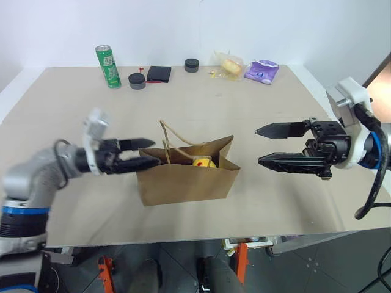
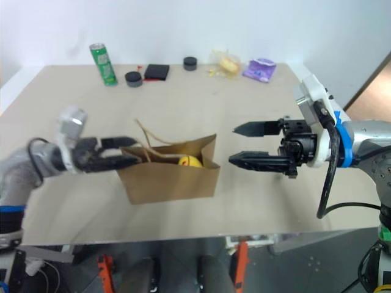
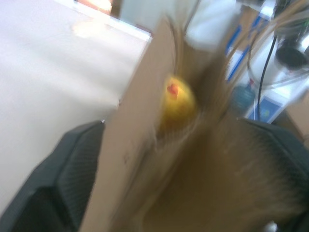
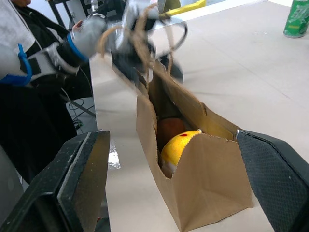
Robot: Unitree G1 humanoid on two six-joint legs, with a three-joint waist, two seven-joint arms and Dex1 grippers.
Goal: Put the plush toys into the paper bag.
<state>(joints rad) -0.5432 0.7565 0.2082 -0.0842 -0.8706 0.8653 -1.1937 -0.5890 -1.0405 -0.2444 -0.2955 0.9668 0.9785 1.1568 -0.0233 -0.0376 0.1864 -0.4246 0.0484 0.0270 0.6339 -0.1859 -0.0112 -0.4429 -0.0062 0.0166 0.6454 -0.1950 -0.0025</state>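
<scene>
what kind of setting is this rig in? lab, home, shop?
Most likely a robot lab or test room, not a home. A bare beige table against a plain white wall holds a paper bag and scattered props like a green can; the left wrist view shows cables and equipment behind the bag.

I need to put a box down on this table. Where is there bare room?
Bare tabletop lies between the paper bag and the back row: green can, black discs, snack packets. The table's far left is bare too. Crowded: around the bag, with the left hand at its rim and the right hand beside it.
</scene>
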